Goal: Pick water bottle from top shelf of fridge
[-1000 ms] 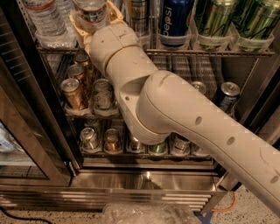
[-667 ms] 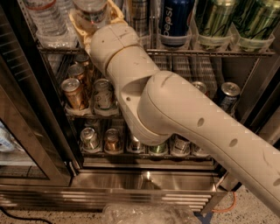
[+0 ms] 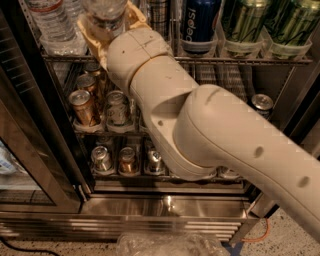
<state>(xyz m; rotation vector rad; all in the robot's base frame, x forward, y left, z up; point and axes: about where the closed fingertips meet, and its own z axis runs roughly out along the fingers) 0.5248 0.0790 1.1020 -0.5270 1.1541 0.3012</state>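
My gripper (image 3: pixel 109 21) is up at the left end of the top shelf (image 3: pixel 235 59) of the fridge (image 3: pixel 150 207). Its tan fingers (image 3: pixel 89 31) stand on both sides of a clear ribbed water bottle (image 3: pixel 103 8) and hug it closely. The bottle's cap is out of view above the frame, and my wrist hides its base. A second water bottle (image 3: pixel 51 27) with a red-edged label stands just left of it on the same shelf. My cream arm (image 3: pixel 215 135) crosses the fridge opening from the lower right.
A blue Pepsi can (image 3: pixel 200 24) and green cans (image 3: pixel 245 25) stand in clear cups to the right on the top shelf. Short soda cans (image 3: pixel 82 106) line the lower racks. The open glass door (image 3: pixel 30 150) is at left. A crumpled clear bag (image 3: pixel 165 245) lies on the floor.
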